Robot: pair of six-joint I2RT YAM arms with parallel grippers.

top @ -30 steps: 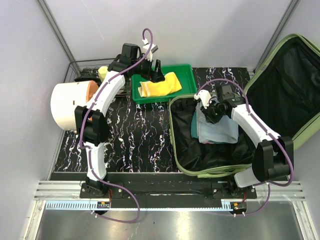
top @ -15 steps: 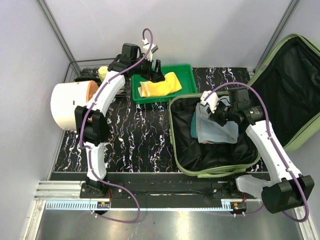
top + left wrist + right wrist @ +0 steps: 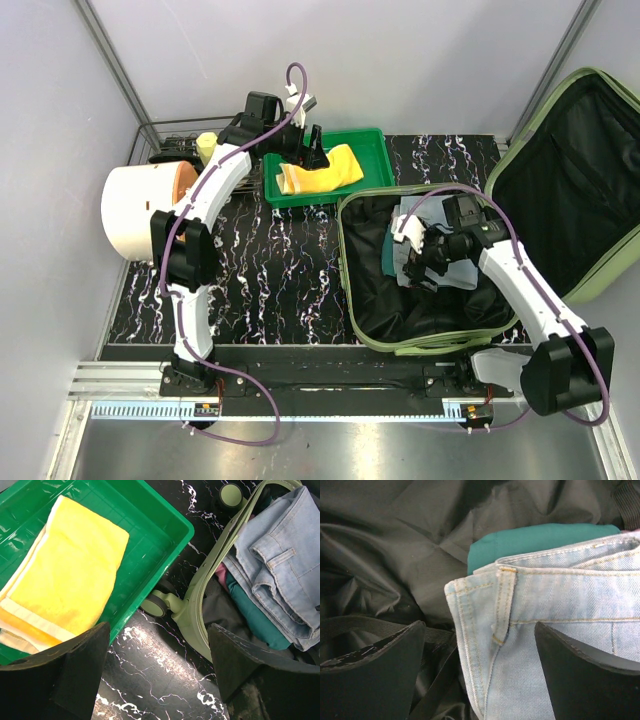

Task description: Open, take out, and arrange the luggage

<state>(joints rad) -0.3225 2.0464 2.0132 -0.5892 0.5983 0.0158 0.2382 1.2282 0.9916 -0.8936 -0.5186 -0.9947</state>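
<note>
The luggage (image 3: 346, 270) lies open on the right of the table, its lid (image 3: 575, 185) leaning back against the wall. Inside on the black lining rests a folded stack with pale blue jeans (image 3: 456, 270) on top and a teal garment (image 3: 535, 537) beneath. My right gripper (image 3: 420, 262) hangs low over the stack, open, and the jeans' waistband corner (image 3: 492, 610) lies between its fingers ungripped. My left gripper (image 3: 312, 150) hovers open over the green tray (image 3: 165, 520), holding nothing.
A folded yellow cloth (image 3: 320, 168) lies in the green tray (image 3: 375, 140) behind the luggage. A white cylindrical container (image 3: 135, 210) stands at the left and a wire rack (image 3: 175, 145) at the back left. A luggage wheel (image 3: 154, 605) almost touches the tray.
My right gripper has shifted toward the near side over the jeans and its jaws have gone from shut to open. The left arm has not moved.
</note>
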